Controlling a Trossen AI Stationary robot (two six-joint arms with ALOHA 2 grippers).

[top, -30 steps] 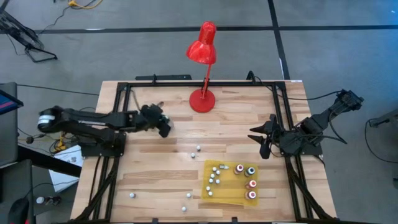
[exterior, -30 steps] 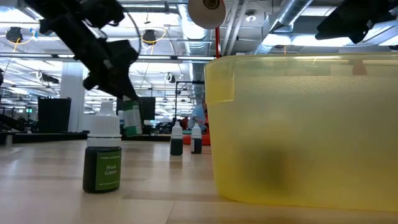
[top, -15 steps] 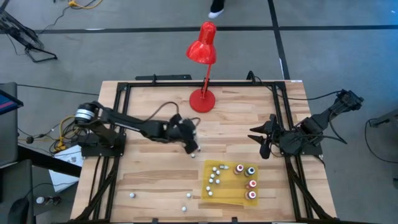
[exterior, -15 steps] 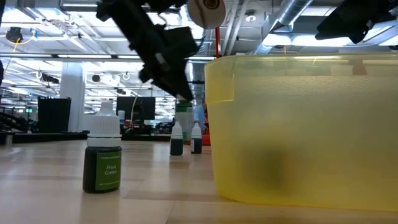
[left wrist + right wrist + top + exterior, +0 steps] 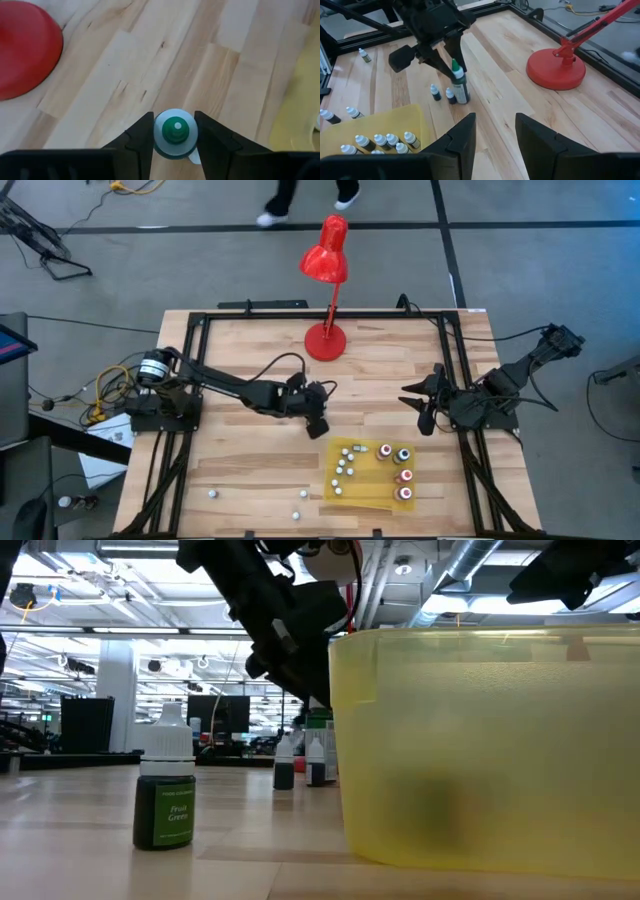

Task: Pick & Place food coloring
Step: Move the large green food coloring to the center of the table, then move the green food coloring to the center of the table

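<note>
In the high view the left gripper (image 5: 317, 423) sits near the centre of the frame, just up and left of the yellow tray (image 5: 362, 498), with its arm stretched across the wooden table (image 5: 250, 470) from the left edge. Its fingers are clamped on a green-capped food coloring bottle (image 5: 175, 133), which the left wrist view shows pinched between the two dark fingers (image 5: 141, 137) at the bottom centre of the frame. The right wrist view shows that bottle upright in the grip, with two smaller dropper bottles (image 5: 443, 93) standing on the wood just beside it. More small bottles (image 5: 345, 465) lie in the left part of the tray, and colour-topped bottles (image 5: 396, 465) fill its right part. In the low view a green bottle (image 5: 166, 794) stands alone at lower left. The right gripper (image 5: 421, 402) waits at the right of the frame, fingers apart. The red lamp (image 5: 326, 305) stands at upper centre.
</note>
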